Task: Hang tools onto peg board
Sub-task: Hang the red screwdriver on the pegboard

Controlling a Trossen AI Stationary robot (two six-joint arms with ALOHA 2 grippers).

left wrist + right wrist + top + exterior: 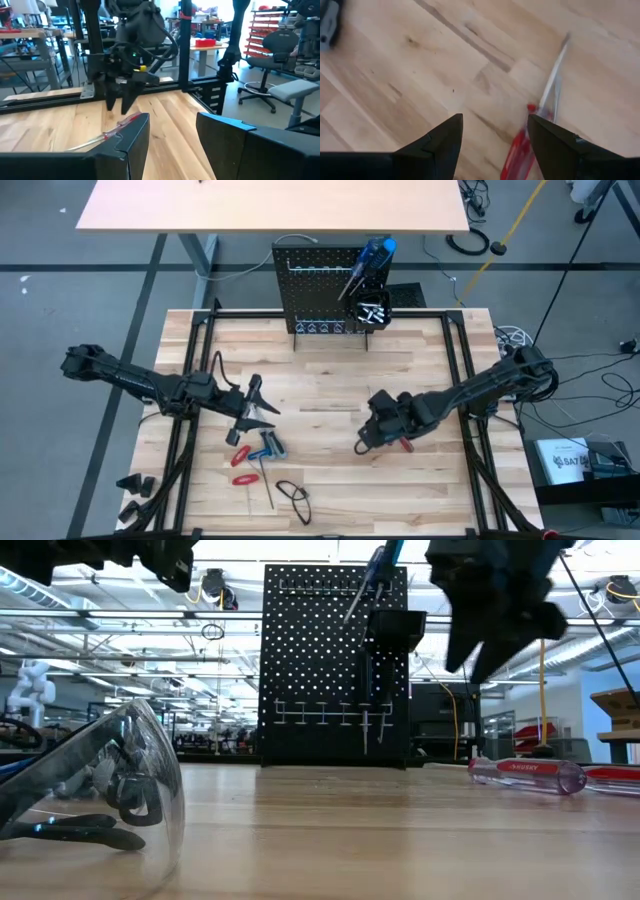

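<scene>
1. My right gripper point(492, 145) hangs over the wooden table point(330, 370), its fingers spread with bare wood between them and nothing held.
2. Just beyond the fingertips lies a red-handled screwdriver point(530, 135) point(403, 444), flat on the planks, its clear red handle under one finger point(555, 145) and its silver shaft pointing away; from above it peeks out beside the gripper.
3. My left gripper point(255, 408) hovers across the table, parted and empty too; the left wrist view looks between its fingers point(132, 145) at my right arm.
4. Near the left gripper, toward the table's front edge, the remaining tools point(255, 460) lie in a loose cluster: red handles, a blue-handled piece, a thin rod.
5. Close to the front edge rest the safety glasses point(95, 790).
6. Farthest off, the peg board point(320, 285) stands upright at the table's back edge, blue-handled screwdrivers hanging above its small black bin point(372, 308).
</scene>
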